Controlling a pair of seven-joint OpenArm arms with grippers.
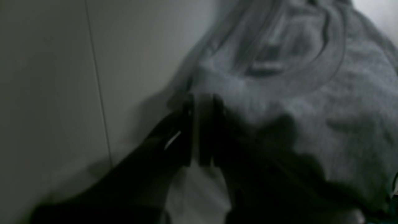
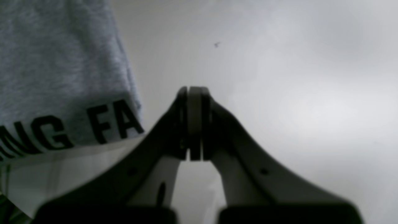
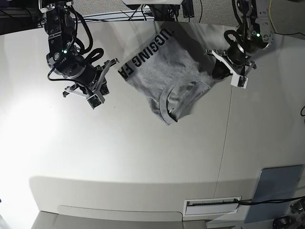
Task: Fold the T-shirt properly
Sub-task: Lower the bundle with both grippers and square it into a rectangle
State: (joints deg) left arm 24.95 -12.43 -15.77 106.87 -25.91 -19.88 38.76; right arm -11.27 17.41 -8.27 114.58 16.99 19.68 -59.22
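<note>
1. At the far middle of the white table: T-shirt lying partly folded, lettered side partly turned up at the far-left edge, collar toward the near side. Not yet flat, but folding judged well under way.
2. On the base view's right: left gripper at the shirt's right edge, jaws pressed together. Blurred and dark in the left wrist view; grey cloth touching the tips, but cannot tell whether any fabric is pinched between them.
3. Likely reason for that position: hold on the folded edge, to pull the cloth straight.
4. On the base view's left: right gripper over bare table, just beside the lettered hem, jaws closed on nothing.
5. Probable purpose: waiting near the opposite edge for a matching pull.
6. Near right corner: grey-blue pad, well apart from the shirt, not involved.
7. Risk: one-sided pull bunching the cloth.
</note>
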